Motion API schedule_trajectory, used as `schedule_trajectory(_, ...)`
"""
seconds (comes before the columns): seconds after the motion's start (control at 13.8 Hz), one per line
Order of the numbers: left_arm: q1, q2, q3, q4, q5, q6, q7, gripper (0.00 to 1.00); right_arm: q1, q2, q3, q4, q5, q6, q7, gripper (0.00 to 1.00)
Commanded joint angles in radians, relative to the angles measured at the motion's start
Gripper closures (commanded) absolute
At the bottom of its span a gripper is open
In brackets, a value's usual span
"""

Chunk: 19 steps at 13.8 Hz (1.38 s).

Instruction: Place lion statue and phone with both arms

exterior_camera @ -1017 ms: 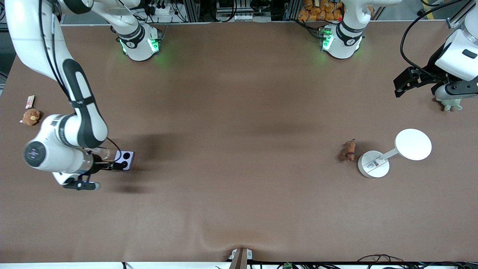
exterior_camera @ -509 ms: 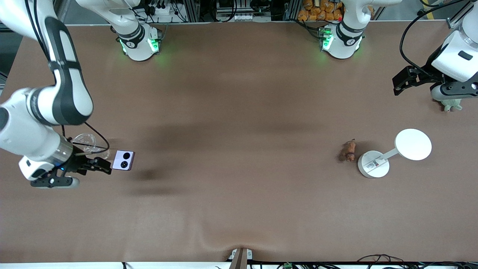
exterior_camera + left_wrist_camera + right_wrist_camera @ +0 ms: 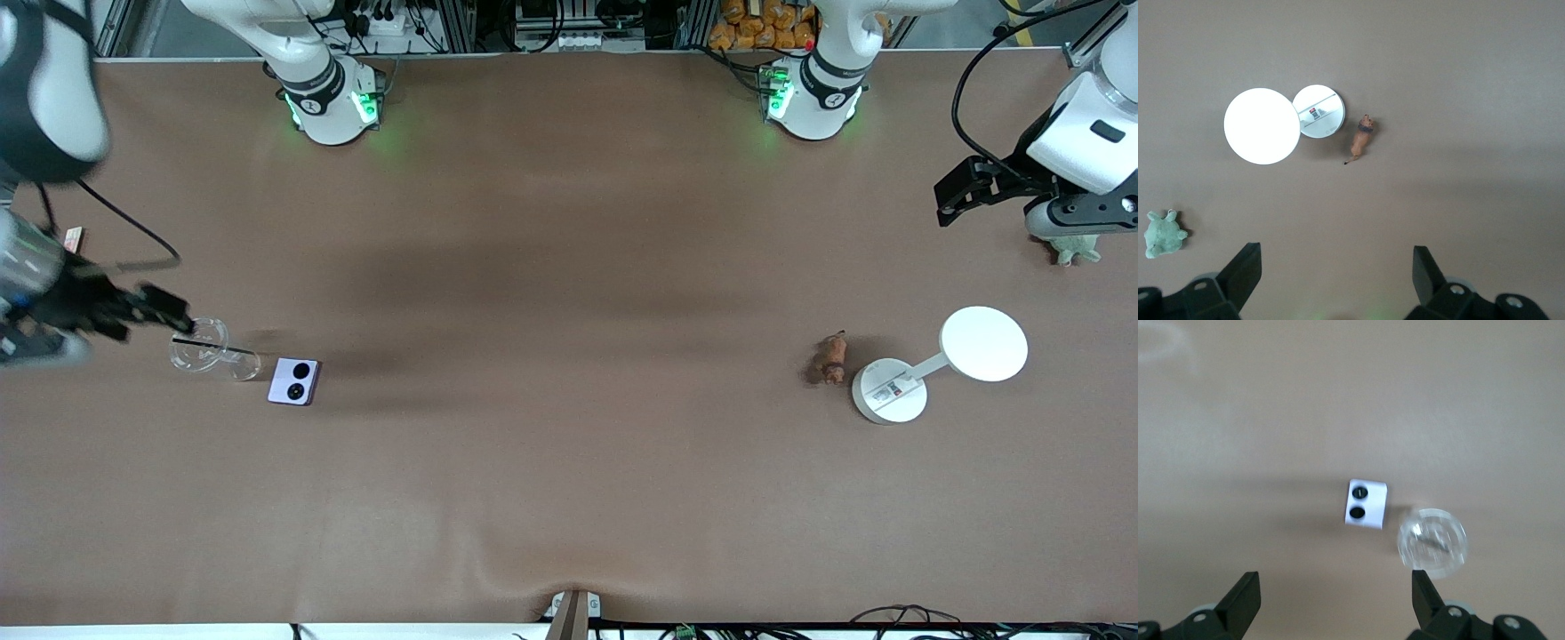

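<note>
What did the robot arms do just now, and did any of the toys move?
The right gripper pulled away from the phone, up and toward the right arm's end of the table, open and empty. The phone stays on the table beside the clear glass. The left gripper waits open, hardly moved. The lion statue, white lamp and green plush stayed put.

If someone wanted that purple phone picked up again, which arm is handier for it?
The right one. Its open gripper hangs over the table near the clear cup, beside the phone. The left gripper, also open, waits at the table's other end, closer to the lion statue.
</note>
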Motion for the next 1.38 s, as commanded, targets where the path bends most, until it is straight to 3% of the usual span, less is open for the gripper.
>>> schedule_trajectory(0.0,-0.001,-0.018,0.003,-0.006,-0.009,-0.012,0.014,0.00,-0.013,-0.092,0.004,-0.032,-0.014,-0.077,-0.009,0.00)
schedule_trajectory(0.29,-0.001,-0.016,0.003,0.003,-0.006,-0.012,0.017,0.00,-0.024,-0.106,0.005,-0.029,-0.072,-0.116,-0.006,0.00)
schedule_trajectory(0.65,0.001,-0.019,0.003,0.009,-0.011,-0.021,0.016,0.00,-0.015,-0.106,0.015,-0.024,-0.077,-0.209,0.006,0.00)
schedule_trajectory(1.31,0.001,-0.018,0.007,0.009,-0.016,-0.021,0.019,0.00,-0.024,-0.104,0.008,0.029,-0.098,-0.254,0.005,0.00)
